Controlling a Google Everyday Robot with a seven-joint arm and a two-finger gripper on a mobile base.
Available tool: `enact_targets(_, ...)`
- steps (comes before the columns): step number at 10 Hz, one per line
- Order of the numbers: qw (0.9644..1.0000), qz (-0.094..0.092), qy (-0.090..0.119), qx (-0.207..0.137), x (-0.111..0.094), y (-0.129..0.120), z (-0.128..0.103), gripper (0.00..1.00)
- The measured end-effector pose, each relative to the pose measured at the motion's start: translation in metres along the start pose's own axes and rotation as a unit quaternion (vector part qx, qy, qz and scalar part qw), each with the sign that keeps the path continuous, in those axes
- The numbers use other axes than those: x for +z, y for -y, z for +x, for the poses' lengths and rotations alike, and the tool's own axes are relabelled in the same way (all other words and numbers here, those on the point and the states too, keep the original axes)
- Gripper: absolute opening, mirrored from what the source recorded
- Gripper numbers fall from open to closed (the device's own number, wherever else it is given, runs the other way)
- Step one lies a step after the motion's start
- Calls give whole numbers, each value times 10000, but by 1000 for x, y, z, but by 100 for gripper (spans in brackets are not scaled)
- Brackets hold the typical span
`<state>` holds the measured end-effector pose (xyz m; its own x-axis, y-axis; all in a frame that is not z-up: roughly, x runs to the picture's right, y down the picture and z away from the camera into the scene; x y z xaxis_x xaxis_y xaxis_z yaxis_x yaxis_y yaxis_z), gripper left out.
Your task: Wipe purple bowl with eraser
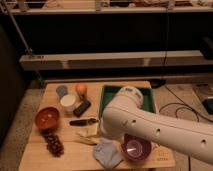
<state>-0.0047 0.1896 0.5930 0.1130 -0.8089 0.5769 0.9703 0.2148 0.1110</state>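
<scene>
The purple bowl [136,148] stands at the table's front right, with a paler shiny inside, partly under my white arm [150,125]. The eraser [82,108], a small black block, lies left of centre beside the white cup [68,102], well away from the bowl. My arm crosses from the lower right to above the table's middle. My gripper is hidden behind the arm, so I cannot see it or what it holds.
An orange-red bowl [47,118] and grapes [53,143] are at the left. A dark-handled tool [83,121], a yellowish item [89,136] and a grey-blue cloth [106,153] lie near the centre front. An orange [81,88], a grey-blue cup [62,90] and a green tray [111,94] are at the back.
</scene>
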Motion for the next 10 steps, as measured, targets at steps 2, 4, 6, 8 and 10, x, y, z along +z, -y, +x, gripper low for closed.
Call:
enact_targets(2,9999,-93,-29,-54,8,8,19,80)
enact_targets(4,9998,-194,-7,-52,22,16,54,80)
enact_targets(6,9996,-277,36,-25,41,24,100,80)
enact_targets(8,9995,-283,83,73,59,31,148,80)
enact_targets(10,9994,-246,104,216,77,43,199,80)
